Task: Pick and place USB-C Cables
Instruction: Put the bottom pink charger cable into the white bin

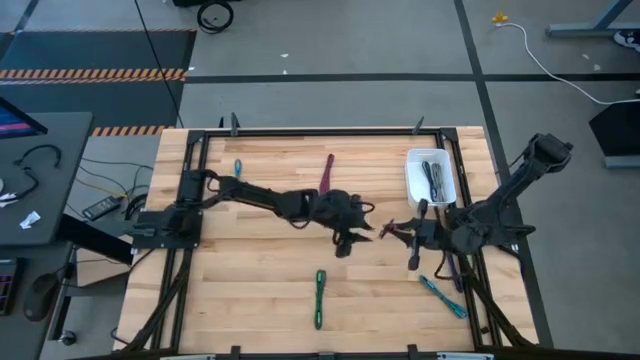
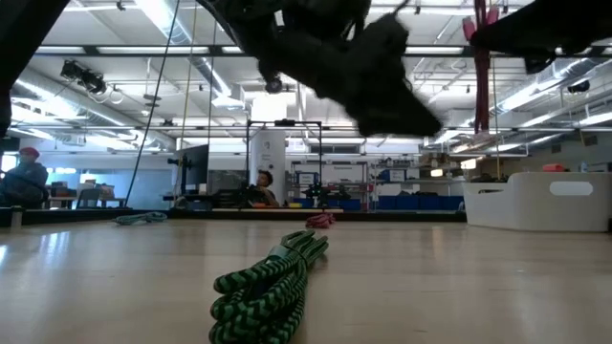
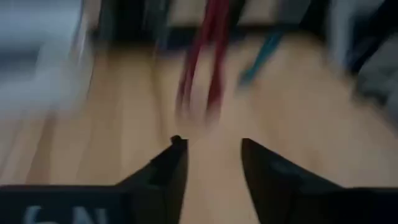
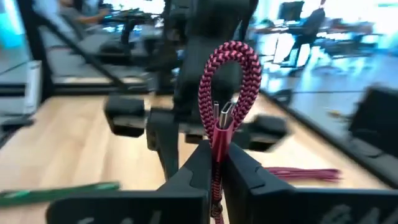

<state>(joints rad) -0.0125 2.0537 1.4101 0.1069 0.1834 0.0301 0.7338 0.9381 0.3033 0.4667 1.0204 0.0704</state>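
While a few cables already lie in the white bin (image 1: 443, 190), our right pincer (image 4: 216, 163) pinches a red cable (image 4: 227, 81) near it, our left pincer (image 3: 211, 163) hangs spread mid-bench, and several cables remain scattered.

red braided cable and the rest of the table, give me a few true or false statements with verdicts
1. The right gripper is shut on the red braided cable. True.
2. The left gripper holds a cable. False: its fingers are open with nothing between them.
3. The white bin already has cables in it. True: dark cables lie inside.
4. The green cable lies in the bin. False: it lies on the wooden table, near the front edge.
5. A maroon cable lies on the table behind the left arm. True.
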